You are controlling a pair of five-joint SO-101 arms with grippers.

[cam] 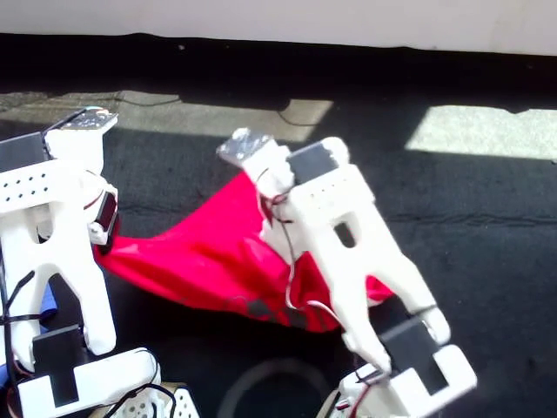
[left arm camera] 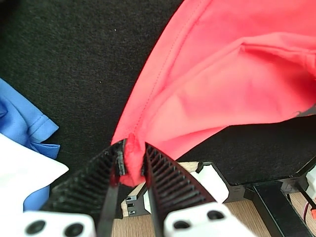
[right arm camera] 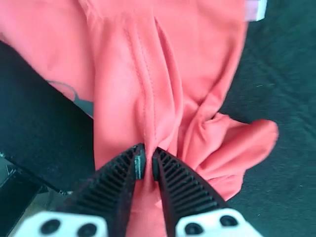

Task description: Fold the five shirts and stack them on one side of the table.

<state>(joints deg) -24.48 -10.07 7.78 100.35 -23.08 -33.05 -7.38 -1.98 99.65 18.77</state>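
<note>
A red shirt (cam: 209,252) hangs stretched over the dark table between my two arms. My left gripper (left arm camera: 132,163) is shut on a hemmed corner of the red shirt (left arm camera: 217,89); in the high view this arm (cam: 52,235) stands at the left. My right gripper (right arm camera: 146,163) is shut on a bunched fold of the red shirt (right arm camera: 148,74), and its arm (cam: 339,235) stands over the shirt's right part. The shirt's left end is lifted off the table at the left gripper (cam: 106,228).
A blue shirt (left arm camera: 24,123) and a white cloth (left arm camera: 19,173) lie on the table by the left arm's base. The table's wooden front edge (left arm camera: 237,217) and the arm mounts are near. Dark mat (cam: 487,226) stretches to the right and back.
</note>
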